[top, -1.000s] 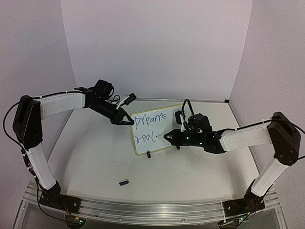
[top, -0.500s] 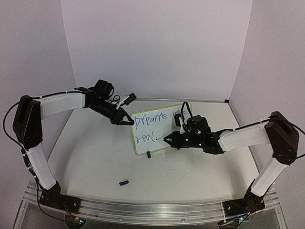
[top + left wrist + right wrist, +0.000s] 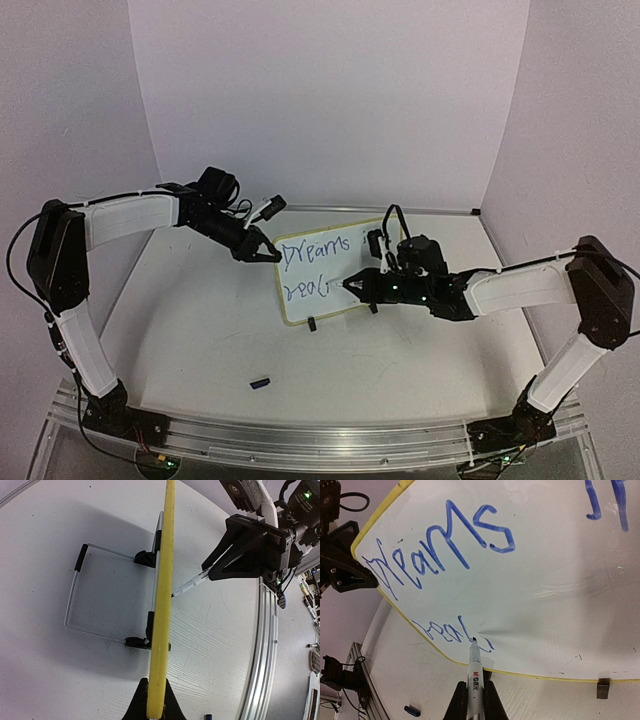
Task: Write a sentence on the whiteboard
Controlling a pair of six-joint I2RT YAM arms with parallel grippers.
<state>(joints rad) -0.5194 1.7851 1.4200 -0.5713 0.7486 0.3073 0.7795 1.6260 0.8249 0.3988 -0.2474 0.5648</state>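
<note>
Right tool (image 3: 472,686) rightward — tight on marker (image 3: 474,662)

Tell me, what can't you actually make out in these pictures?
- Right wrist view: the word after "Dreams" is cut off by the top edge.
- Left wrist view: the board is edge-on, so its written face is hidden.
- Top view: the right arm covers the board's right side; the writing is too small to read surely.
- Top view: the small dark thing on the table is too small to identify.
</note>
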